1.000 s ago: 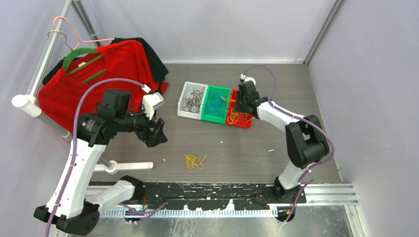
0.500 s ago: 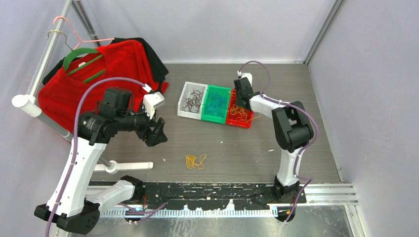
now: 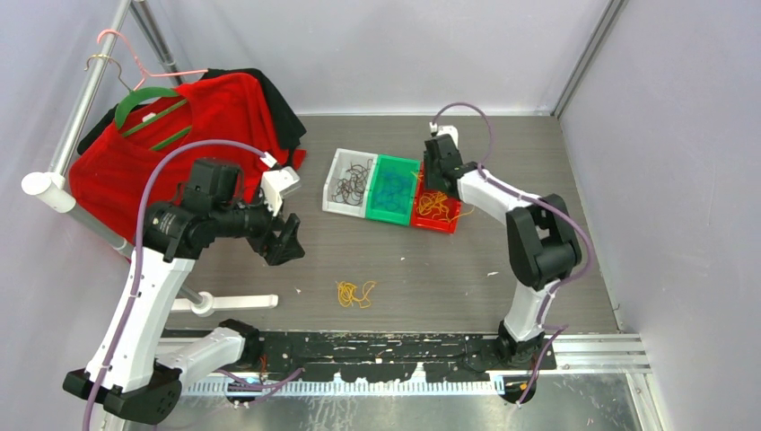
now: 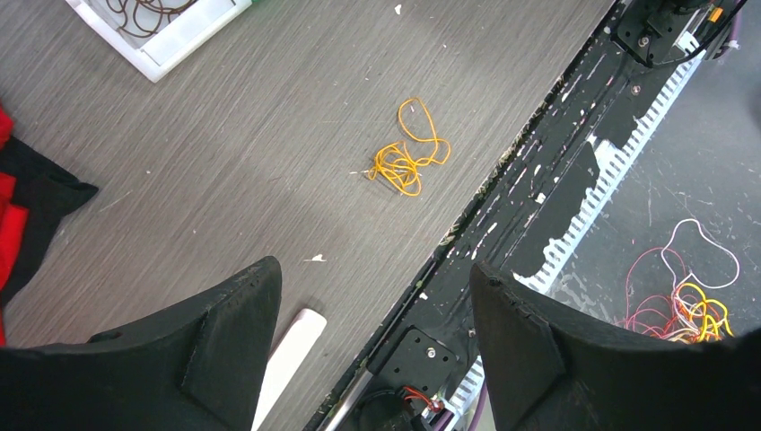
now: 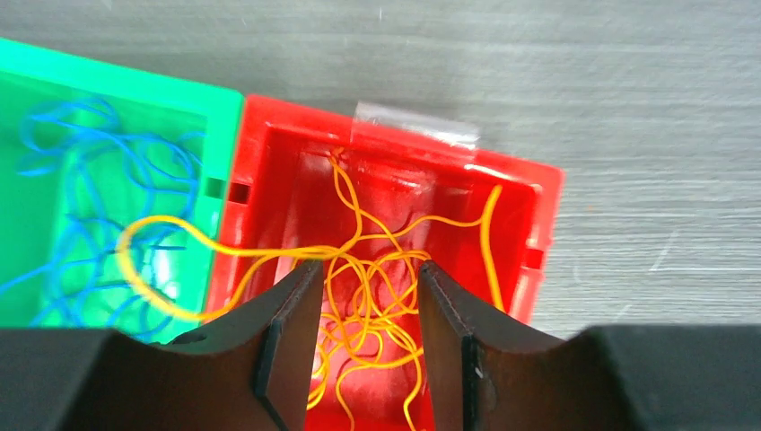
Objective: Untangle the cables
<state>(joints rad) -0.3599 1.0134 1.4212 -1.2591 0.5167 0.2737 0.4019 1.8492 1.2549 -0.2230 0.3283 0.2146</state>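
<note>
Now our right gripper point(image 5: 366, 274) hovers, jaws apart, over the red bin point(image 5: 513, 171), likely sorting yellow cables point(image 5: 368, 312) there; our left gripper point(image 4: 375, 274) hovers wide apart above the bench point(image 4: 224, 135).

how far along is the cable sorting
Done: dark cables in the white bin, blue cables in the green bin. In hand: right gripper open over yellow cables in the red bin. Remaining: a yellow clump on the table, and one loop straying into green.

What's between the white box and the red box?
A green box with blue cables inside sits between the white box and the red box; the top view shows it.
</note>
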